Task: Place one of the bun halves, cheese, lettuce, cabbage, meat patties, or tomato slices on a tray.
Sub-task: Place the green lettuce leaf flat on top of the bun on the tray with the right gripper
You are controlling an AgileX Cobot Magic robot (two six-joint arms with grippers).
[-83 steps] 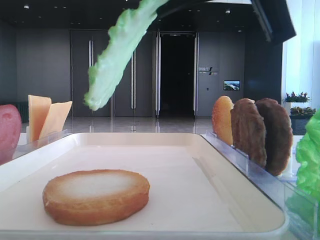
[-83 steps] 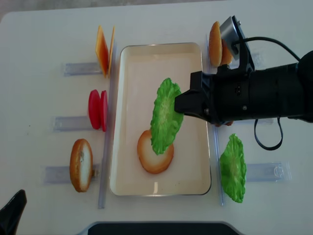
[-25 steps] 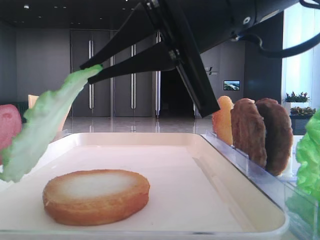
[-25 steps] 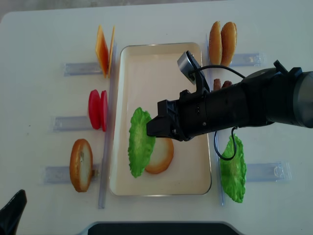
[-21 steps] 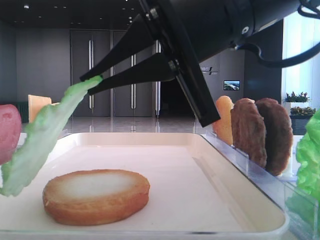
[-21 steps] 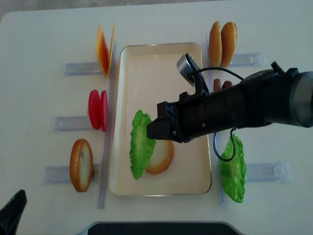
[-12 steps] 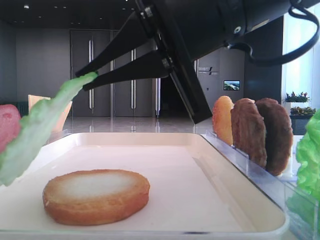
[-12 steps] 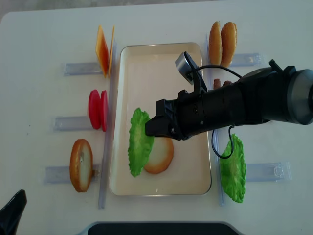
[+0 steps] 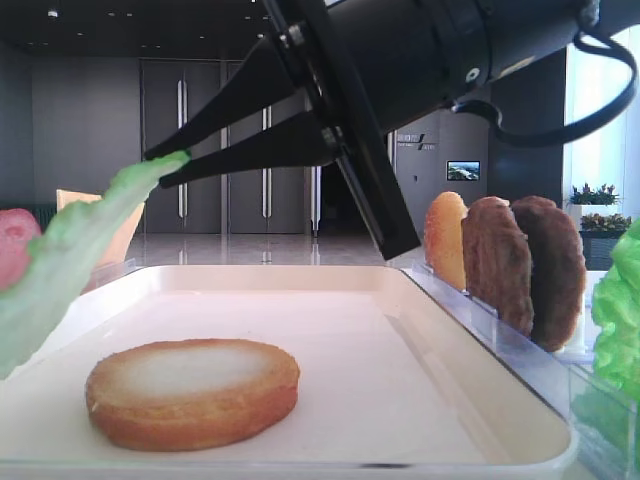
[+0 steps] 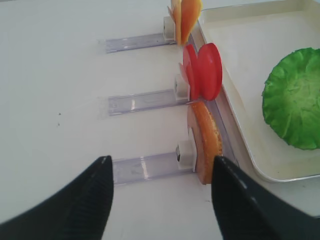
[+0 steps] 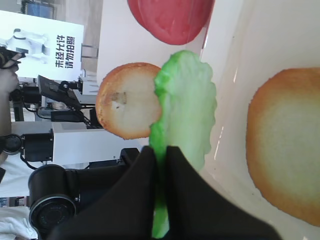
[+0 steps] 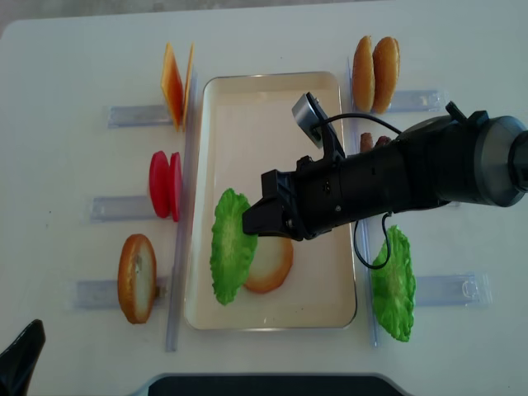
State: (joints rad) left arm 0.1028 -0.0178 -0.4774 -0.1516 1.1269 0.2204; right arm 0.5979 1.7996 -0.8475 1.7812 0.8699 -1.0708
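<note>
Green lettuce [image 12: 224, 247] in right gripper [image 12: 247, 224]

Right arm [image 12: 412, 177] extends from the right of the overhead view across the middle, forearm roughly level, wrist camera on top. Right gripper [image 12: 247, 221] points left, jaws pressed together on the edge of a lettuce leaf [image 12: 227, 257]. Left gripper [image 10: 160, 197] hovers at the near left, fingers spread apart, holding nothing.
</note>
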